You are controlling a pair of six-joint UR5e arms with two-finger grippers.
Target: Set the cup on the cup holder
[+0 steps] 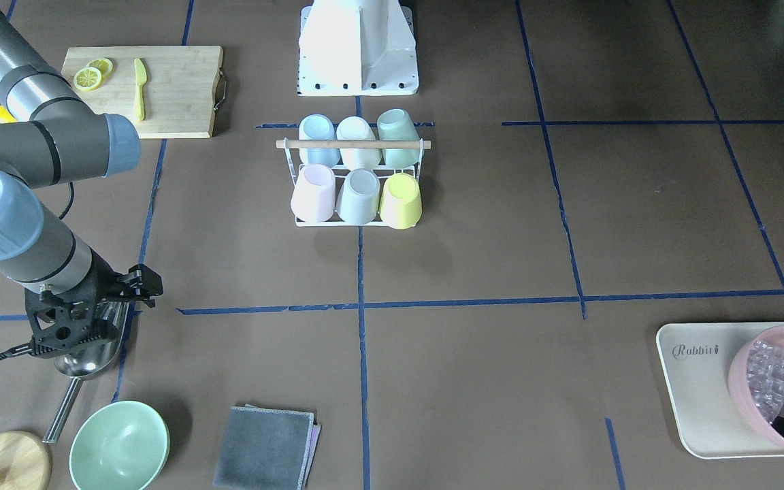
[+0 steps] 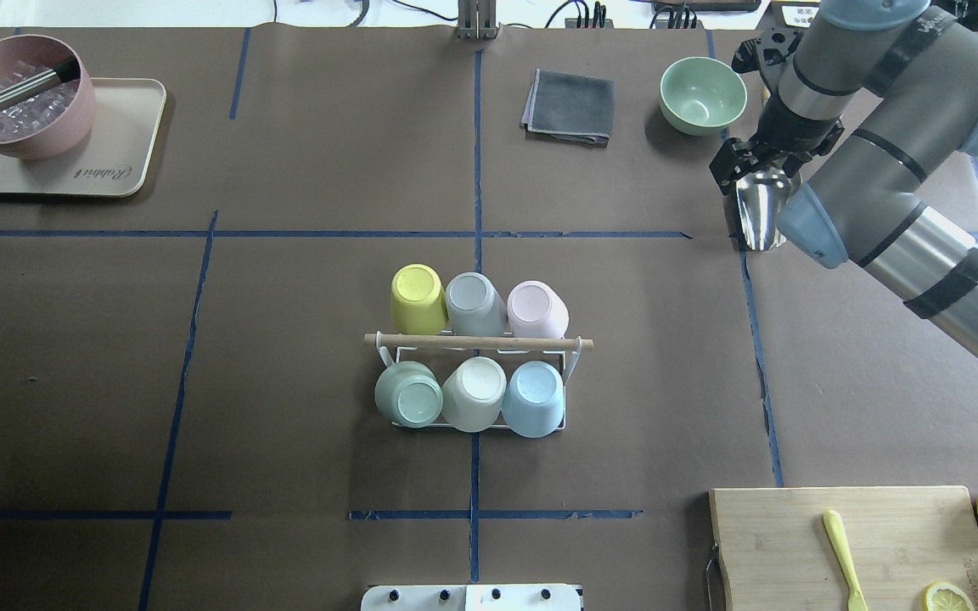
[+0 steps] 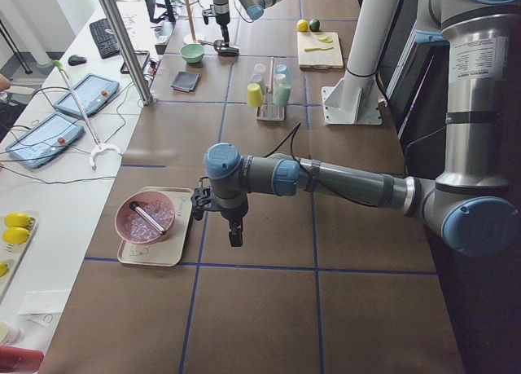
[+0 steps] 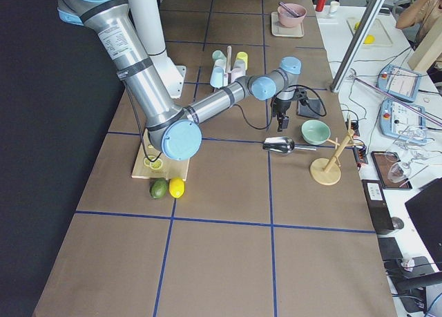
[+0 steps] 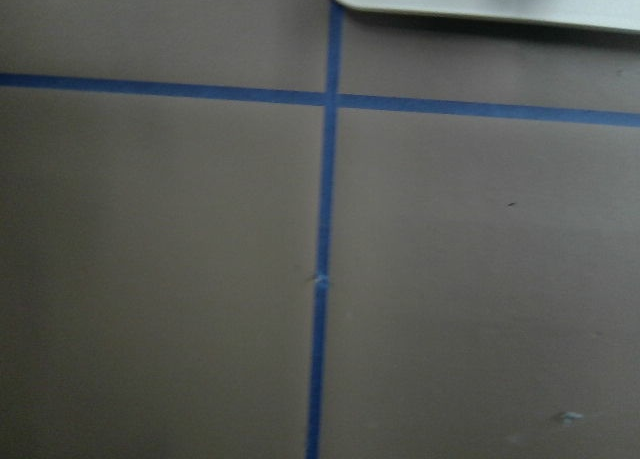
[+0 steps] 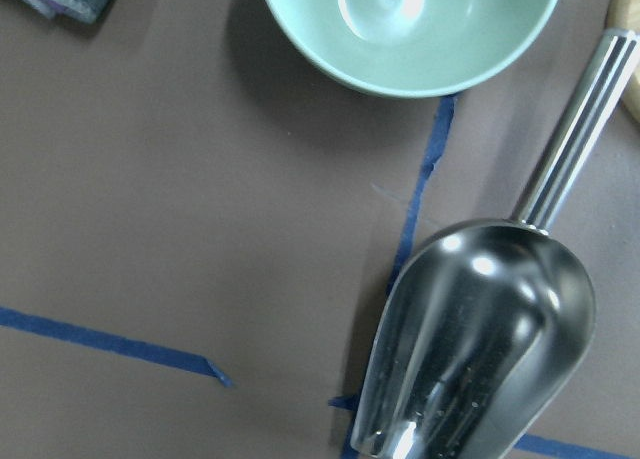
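The right arm's [image 2: 879, 161] jaws are released. They hang over a metal scoop [image 2: 759, 208] that lies on the tabletop [image 2: 285, 382], near a green bowl [image 2: 702, 95] and a folded grey cloth [image 2: 568, 107]. The left arm's [image 3: 342, 178] jaws show only from the side, so their state cannot be told. They hover over bare tabletop beside a tray [image 3: 163, 256] carrying a pink bowl [image 3: 151, 217]. Well apart from both arms, the cup holder [image 2: 476, 343] stands mid-tabletop, with six cups [image 2: 418, 299] upside down on it in two rows of three.
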